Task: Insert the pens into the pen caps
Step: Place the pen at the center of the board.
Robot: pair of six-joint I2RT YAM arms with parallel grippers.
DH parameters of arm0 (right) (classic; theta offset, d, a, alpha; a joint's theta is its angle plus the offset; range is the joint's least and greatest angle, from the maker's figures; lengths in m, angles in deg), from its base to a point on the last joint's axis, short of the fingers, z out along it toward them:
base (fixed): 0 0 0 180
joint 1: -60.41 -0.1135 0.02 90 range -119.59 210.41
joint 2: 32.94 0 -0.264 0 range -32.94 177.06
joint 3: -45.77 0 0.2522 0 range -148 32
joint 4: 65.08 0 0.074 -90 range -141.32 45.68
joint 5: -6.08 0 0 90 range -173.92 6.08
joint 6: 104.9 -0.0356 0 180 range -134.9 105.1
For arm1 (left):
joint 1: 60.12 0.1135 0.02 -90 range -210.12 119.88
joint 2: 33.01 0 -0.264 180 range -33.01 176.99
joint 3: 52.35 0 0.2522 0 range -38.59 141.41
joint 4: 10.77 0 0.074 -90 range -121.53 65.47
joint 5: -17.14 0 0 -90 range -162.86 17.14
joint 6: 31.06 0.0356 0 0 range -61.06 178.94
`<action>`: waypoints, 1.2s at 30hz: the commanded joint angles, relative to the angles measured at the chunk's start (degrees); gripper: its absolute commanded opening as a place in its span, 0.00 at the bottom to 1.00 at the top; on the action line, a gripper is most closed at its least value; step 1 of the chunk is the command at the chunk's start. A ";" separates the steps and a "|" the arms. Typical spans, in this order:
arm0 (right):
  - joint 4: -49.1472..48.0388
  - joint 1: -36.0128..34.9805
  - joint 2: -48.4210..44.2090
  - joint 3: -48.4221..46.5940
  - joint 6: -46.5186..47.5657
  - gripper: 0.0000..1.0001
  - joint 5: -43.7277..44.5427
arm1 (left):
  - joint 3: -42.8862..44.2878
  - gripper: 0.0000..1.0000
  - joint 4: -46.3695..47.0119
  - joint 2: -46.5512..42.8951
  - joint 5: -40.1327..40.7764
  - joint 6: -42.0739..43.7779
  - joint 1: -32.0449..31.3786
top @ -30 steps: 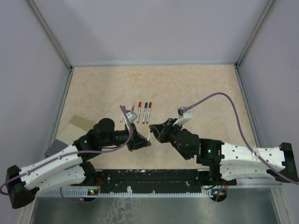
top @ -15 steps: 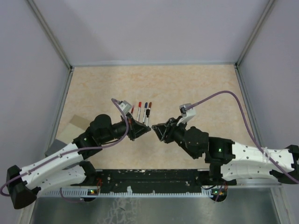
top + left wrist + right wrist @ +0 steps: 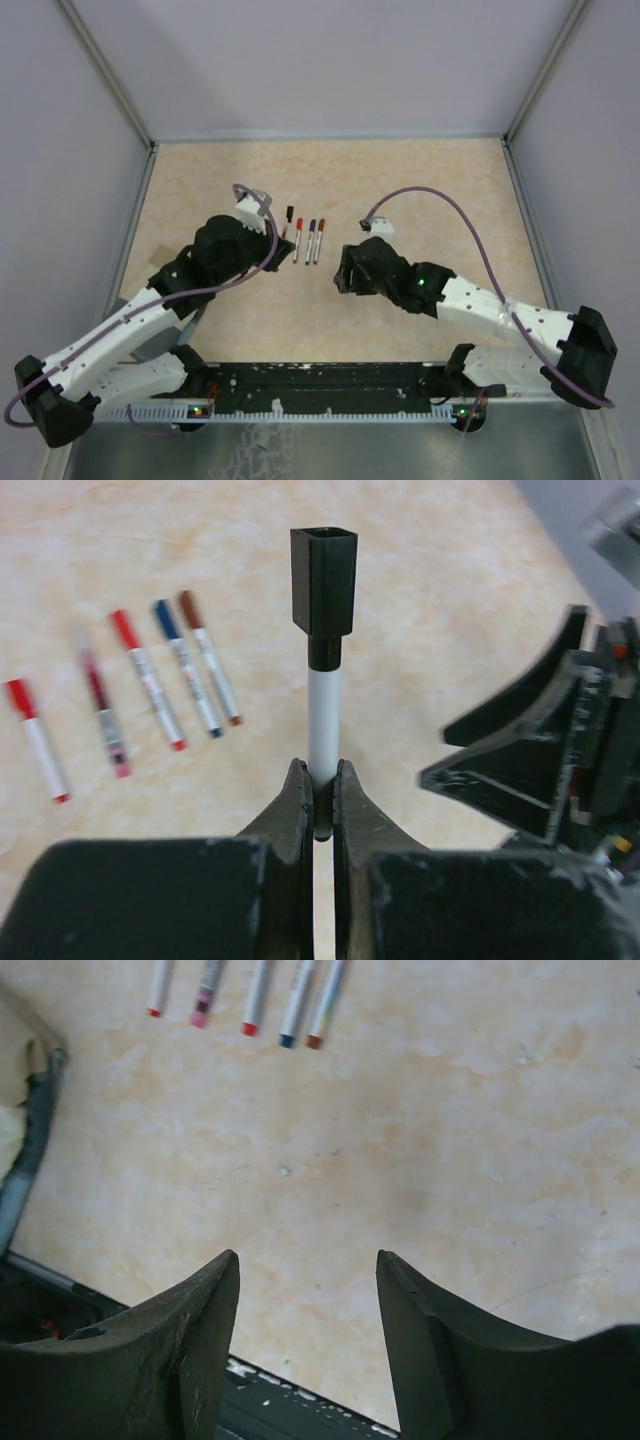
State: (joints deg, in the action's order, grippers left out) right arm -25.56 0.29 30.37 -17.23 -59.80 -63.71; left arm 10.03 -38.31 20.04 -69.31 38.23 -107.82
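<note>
My left gripper (image 3: pixel 321 780) is shut on the white barrel of a pen (image 3: pixel 323 710) that points away from the wrist. A black pen cap (image 3: pixel 323 580) sits on the pen's far end. In the top view the pen's black cap (image 3: pixel 289 212) shows just left of the row of pens (image 3: pixel 309 240). Several capped pens (image 3: pixel 150 690) with red, blue and brown caps lie side by side on the table. My right gripper (image 3: pixel 308 1260) is open and holds nothing. It hangs low over bare table (image 3: pixel 343 270), right of the row.
The pens' lower ends (image 3: pixel 250 1005) show at the top of the right wrist view. A black rail (image 3: pixel 330 378) runs along the near edge. A tan cloth pouch lies by the left wall. Grey walls enclose the beige tabletop (image 3: pixel 440 190).
The right gripper opened and pulled away from the pen's end. The left arm swung the capped pen back and to the left, beside the row of pens.
</note>
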 commanded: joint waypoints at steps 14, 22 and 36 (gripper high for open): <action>-6.41 8.70 -8.69 13.47 3.98 0.70 -14.08 | 7.08 0.00 -15.78 20.46 2.26 15.30 24.19; -7.28 8.70 -13.49 17.19 8.27 0.70 -20.11 | 9.51 0.00 -15.25 32.40 1.79 19.37 28.11; -5.94 8.70 -17.67 20.06 5.82 0.70 -18.90 | 16.63 0.00 -16.41 46.66 -1.10 17.62 31.89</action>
State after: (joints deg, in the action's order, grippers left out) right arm -30.56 8.94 14.00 2.36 -53.92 -81.96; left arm 23.76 -53.44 63.91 -69.03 56.76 -76.11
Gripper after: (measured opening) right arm 0.698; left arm 0.047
